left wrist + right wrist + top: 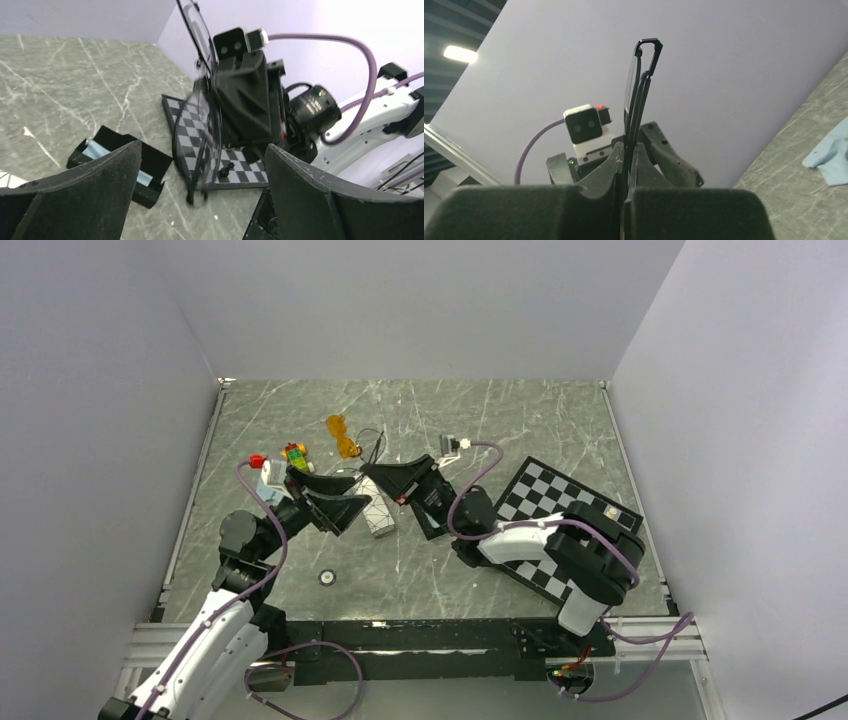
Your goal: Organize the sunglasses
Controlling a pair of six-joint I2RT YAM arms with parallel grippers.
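Our right claw [628, 150] is clenched on the wire glasses [638, 95]: the fingers pinch the folded frame edge-on and it stands straight out past the tips. Our left claw [202, 155] faces it, released, with its two fingers [100, 175] spread wide. The wire glasses hang in the gap between them and touch neither pad; the frame is blurred there, so we cannot tell whether its lower rim meets the marble. Both claws meet near the middle of the table [500, 430], just above the white case [378, 512], which lies beside the open black case [150, 160] with its blue cloth. The orange glasses [341, 436] lie flat on the marble beyond the claws, toward the far edge, apart from both. A small toy [296, 455] sits just to their left. The checkerboard [545, 505] fills the right side up to the near right corner, and our right arm lies across it. Walls close the left, far and right edges. The widest bare marble lies at the far right, between the board and the far wall. A narrower bare strip runs along the near edge, broken by one small ring [327, 577].
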